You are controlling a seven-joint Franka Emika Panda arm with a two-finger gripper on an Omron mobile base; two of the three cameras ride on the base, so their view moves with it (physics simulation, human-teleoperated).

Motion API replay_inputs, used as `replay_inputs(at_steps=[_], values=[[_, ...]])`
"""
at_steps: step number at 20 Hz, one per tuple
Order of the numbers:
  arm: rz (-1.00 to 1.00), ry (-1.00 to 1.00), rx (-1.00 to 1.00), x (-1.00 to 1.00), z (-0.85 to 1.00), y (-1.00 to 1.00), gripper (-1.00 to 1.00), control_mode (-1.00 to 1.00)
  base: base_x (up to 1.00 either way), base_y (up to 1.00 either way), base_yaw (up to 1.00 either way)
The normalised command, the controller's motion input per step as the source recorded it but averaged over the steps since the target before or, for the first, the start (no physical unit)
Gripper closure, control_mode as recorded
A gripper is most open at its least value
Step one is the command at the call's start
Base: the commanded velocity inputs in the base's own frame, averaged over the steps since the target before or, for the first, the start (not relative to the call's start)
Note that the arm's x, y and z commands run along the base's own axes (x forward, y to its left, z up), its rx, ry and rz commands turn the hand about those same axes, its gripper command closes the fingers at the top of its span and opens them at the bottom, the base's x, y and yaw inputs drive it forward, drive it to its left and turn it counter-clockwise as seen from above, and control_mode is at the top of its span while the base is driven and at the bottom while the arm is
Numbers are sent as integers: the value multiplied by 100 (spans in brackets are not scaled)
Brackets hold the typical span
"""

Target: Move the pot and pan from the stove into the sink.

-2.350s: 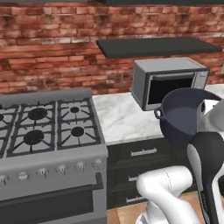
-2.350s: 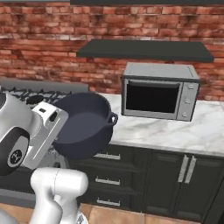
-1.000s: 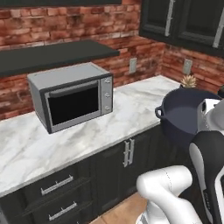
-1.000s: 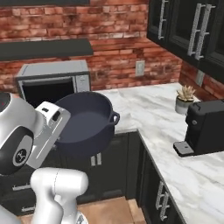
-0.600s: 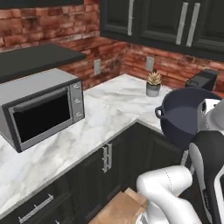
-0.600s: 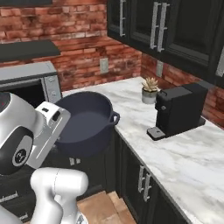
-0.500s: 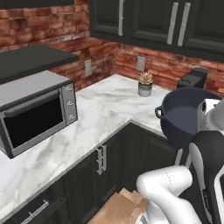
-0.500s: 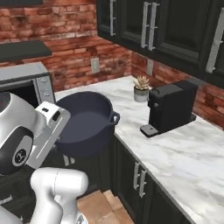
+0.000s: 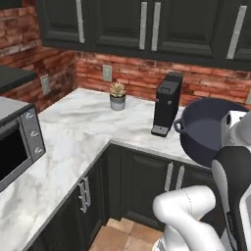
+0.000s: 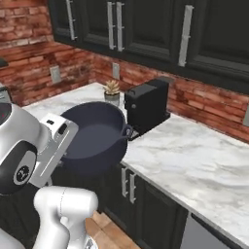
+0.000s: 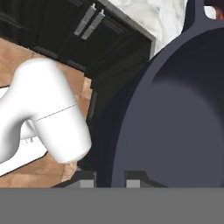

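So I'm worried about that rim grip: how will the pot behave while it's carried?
The pot looks rigid, so it shouldn't flex. It's wide and deep, and the gripper pinches only one edge, so it probably hangs heavy and could swing or slip. It already sits tilted.

The arm [image 9: 188, 215] is built of smooth, glossy white shells, rounded and tube-like, with bulbous elbows; dark, near-black bands sit at the joints, one broad black segment showing at the right edge of the left base view; a small round pale emblem marks a black joint in the right base view; a boxy white wrist block carries small dark dots; a thin seam line crosses one white link.
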Motion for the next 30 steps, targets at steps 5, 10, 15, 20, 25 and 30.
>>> replay_inputs(at_steps=[5, 10, 15, 20, 25, 30], values=[[0, 0, 0, 0, 0, 0, 100, 100, 0, 0, -50], [0, 0, 0, 0, 0, 0, 100, 100, 0, 0, -50], [0, 0, 0, 0, 0, 0, 100, 100, 0, 0, -50], [0, 0, 0, 0, 0, 0, 100, 100, 0, -11, -41], [0, 0, 0, 0, 0, 0, 100, 100, 0, -1, 0], [0, 0, 0, 0, 0, 0, 100, 100, 16, -50, -4]])
